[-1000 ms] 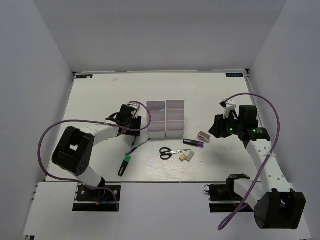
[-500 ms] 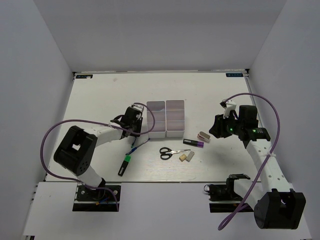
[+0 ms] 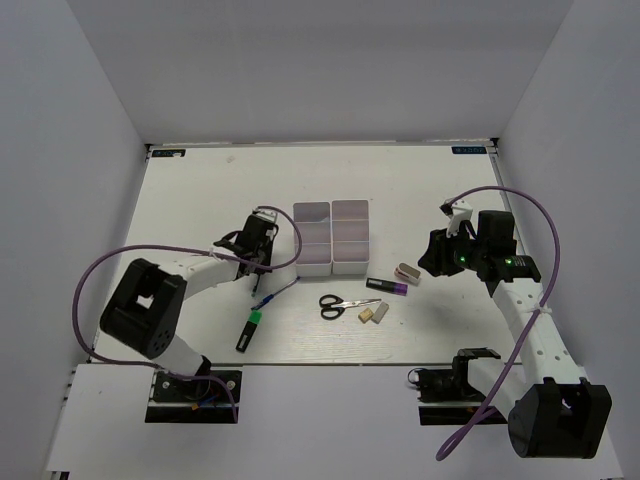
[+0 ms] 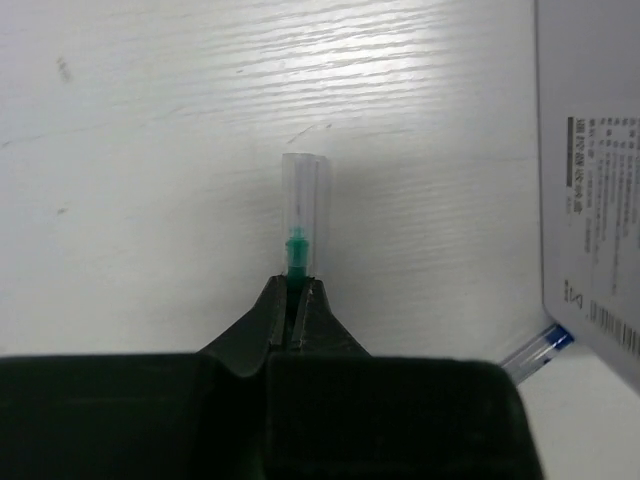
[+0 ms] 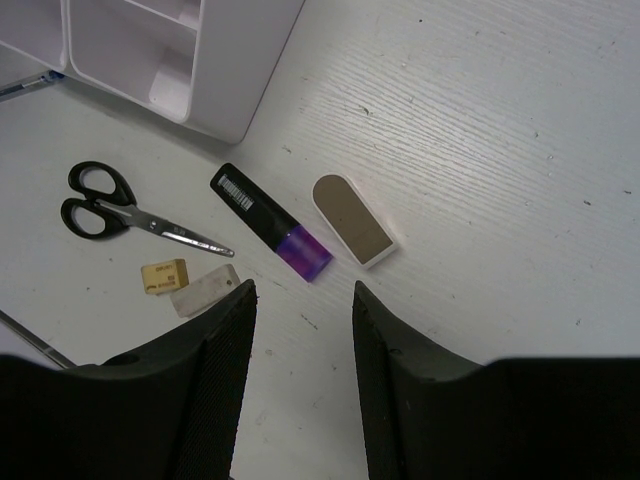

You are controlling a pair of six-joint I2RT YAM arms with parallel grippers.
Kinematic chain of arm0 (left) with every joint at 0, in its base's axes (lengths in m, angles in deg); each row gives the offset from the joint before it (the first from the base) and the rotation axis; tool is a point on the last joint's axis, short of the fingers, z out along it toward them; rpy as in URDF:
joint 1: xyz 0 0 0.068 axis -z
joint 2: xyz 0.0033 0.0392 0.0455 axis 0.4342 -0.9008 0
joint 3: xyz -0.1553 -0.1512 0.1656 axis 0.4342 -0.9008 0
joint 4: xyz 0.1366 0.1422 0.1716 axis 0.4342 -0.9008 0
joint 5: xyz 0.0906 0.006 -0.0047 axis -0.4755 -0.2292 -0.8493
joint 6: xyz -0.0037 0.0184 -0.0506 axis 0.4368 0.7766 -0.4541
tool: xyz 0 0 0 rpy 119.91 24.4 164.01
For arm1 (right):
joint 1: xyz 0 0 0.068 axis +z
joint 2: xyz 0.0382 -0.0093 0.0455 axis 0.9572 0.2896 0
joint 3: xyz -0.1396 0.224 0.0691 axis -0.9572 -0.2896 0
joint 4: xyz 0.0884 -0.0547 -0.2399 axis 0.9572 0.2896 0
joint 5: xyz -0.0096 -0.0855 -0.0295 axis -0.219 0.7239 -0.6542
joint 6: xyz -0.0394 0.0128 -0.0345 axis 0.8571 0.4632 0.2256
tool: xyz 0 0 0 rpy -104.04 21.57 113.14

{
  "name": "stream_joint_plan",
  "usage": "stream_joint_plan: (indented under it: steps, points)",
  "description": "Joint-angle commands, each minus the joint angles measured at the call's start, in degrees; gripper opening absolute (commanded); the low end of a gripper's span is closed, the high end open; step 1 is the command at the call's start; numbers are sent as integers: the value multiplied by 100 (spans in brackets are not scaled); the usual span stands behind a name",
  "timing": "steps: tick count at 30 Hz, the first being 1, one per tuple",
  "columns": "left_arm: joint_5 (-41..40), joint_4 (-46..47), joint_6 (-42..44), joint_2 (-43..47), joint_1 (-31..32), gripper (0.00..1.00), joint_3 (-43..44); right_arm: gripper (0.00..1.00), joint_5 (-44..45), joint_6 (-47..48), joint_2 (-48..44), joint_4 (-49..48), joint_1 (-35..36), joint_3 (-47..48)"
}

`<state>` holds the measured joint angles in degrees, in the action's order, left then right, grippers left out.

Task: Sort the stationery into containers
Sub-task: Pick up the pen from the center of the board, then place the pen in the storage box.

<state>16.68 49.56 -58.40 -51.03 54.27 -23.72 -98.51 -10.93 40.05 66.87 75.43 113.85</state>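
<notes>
Left gripper (image 4: 296, 290) clamping clear-capped pen (image 4: 300, 190) at frame centre for carrying to bins (image 3: 331, 238) | right gripper (image 5: 303, 300) hovering half-open, empty.

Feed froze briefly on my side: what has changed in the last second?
The left end effector drew back slightly left from the white translucent plastic bins and closed on a clear-capped green-tipped pen. The right end effector, black-handled scissors and purple marker stayed put.

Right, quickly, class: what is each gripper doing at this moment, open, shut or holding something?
Left gripper: shut on a clear-capped green pen.
Right gripper: open, holding nothing.
</notes>
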Motion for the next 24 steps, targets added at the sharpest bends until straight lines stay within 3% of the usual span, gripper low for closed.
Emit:
stream_joint_plan:
  steps: [1,3,7,11,15,24]
  points:
    - [123,-554,-98,691,-111,0,57,47,-32,23,-56,32,-6,112]
    - [385,-502,6,1156,-94,0,277,47,-41,15,-55,6,-15,103]
    - [799,674,279,1824,143,0,190,47,-50,6,-47,15,2,103]
    - [1389,1931,534,1800,354,0,154,47,-50,15,-29,15,-7,103]
    - [2319,4011,929,1213,363,0,-4,48,-68,15,-20,15,2,103]
    - [2523,4543,1184,253,425,0,980,48,-146,32,6,32,-6,86]
